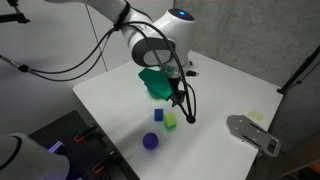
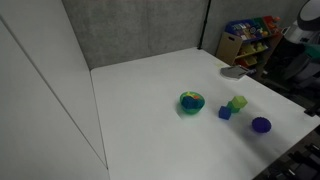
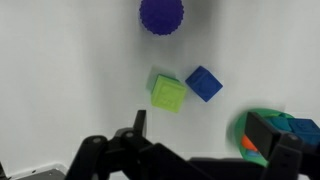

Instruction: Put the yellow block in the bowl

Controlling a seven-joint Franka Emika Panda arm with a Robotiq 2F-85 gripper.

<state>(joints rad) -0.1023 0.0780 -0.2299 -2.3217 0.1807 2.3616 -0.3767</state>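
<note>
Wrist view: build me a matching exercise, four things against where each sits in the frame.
Things:
1. yellow block
2. blue cube
3. purple round object
4. bowl

Places:
A. top edge
B. lower right
C. centre, left one of the pair
D. centre, right one of the pair

Pairs: 1-C, 2-D, 3-A, 4-B

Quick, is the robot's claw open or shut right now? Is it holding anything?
The black robot gripper: open, holding nothing. The small yellow-green cube lies free on a green cube.
</note>
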